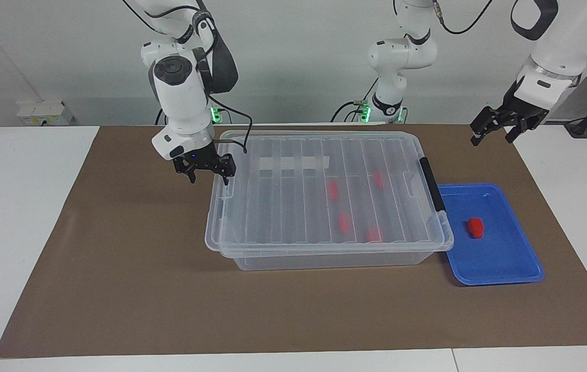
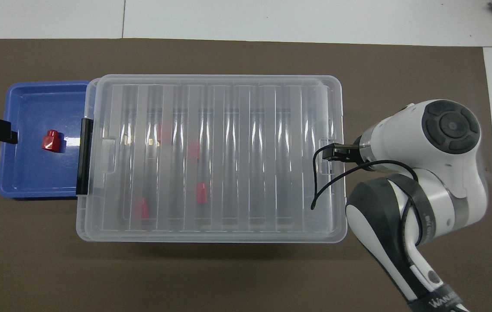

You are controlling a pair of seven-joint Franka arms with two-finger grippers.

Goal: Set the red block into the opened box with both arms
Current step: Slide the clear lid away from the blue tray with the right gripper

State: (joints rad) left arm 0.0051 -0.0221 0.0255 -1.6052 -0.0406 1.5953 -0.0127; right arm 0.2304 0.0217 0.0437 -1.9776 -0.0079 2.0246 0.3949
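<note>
While the box [image 1: 324, 196] lies lidded, your right pincer [image 1: 209, 177] hangs wide at its end; your left pincer [image 1: 491, 137], wide, waits above the worktop [image 1: 118, 289].

I see the box [image 1: 324, 196] mid-table, lid [image 2: 211, 151] on, several blocks [image 1: 345, 222] inside. Tray [image 1: 510, 268] touches its left-arm end, holding one red block [image 1: 475, 227]. Right gripper [image 1: 210, 178] over box's other end.
</note>
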